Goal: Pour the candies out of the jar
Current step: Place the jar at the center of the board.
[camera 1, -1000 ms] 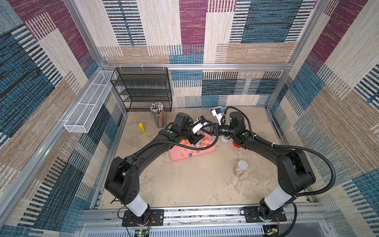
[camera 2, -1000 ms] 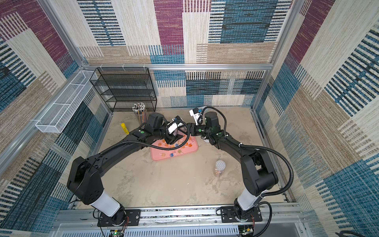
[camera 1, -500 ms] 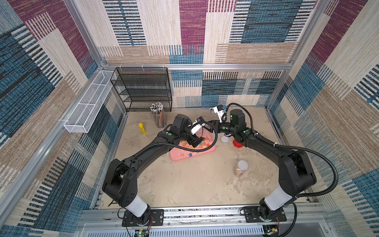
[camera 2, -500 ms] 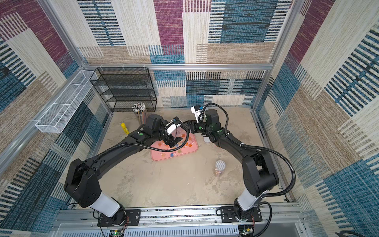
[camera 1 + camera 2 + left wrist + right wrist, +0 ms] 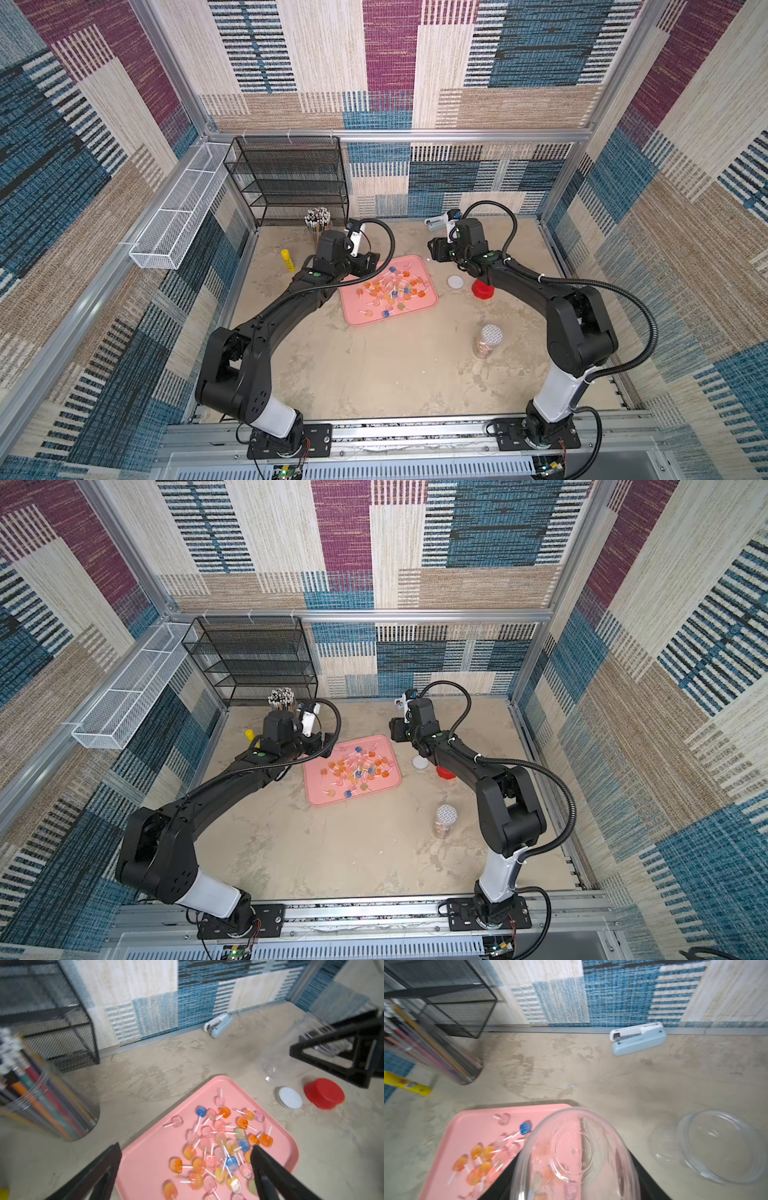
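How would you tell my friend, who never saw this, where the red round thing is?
Find the pink tray covered in candies in the middle of the sandy table. Right beside the tray lie two small round things: a flat white disc and the red cap. The cap is the chunky, bright red one, farther from the tray.

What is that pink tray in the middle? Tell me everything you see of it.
The pink tray is a shallow rounded rectangle with a low rim, smooth like plastic. It lies flat on the sandy-coloured table, turned askew. Lollipop candies, orange, blue, yellow and pale pink, lie scattered across it.
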Robot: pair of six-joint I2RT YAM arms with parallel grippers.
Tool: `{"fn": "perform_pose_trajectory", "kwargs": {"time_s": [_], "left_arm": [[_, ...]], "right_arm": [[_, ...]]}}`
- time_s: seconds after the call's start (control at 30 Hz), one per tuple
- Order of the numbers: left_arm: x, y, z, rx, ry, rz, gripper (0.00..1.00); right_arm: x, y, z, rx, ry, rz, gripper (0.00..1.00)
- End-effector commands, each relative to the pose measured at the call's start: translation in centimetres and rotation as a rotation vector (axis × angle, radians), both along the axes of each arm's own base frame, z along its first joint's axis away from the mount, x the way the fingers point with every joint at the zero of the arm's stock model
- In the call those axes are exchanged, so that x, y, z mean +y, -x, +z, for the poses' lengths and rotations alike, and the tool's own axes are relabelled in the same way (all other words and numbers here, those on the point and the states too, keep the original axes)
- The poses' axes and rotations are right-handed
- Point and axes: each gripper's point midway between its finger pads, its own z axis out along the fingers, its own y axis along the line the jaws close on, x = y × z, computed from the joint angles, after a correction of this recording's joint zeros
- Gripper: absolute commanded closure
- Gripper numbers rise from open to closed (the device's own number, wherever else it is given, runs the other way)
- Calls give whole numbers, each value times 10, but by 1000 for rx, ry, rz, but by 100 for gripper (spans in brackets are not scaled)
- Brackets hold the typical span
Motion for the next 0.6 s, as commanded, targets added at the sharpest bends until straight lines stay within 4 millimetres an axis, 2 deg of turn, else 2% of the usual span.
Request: {"fn": "perform_pose_trajectory", "kwargs": {"time_s": [0.0,0.23,0.4,0.57], "left_arm": [[11,-6,23,-55,73,97,1],[62,-1,21,-86,78,393,1],[60,8,36,-156,89,347,1],[60,9,35,-139,87,350,1]], "right_arm": [[-21,-15,-4,-42,111,-99,43],[-23,-30,-41,0,165,-126,43],[-22,-31,-55,21,156,-133,42],[-20,-32,-67,52,158,-129,38]]}}
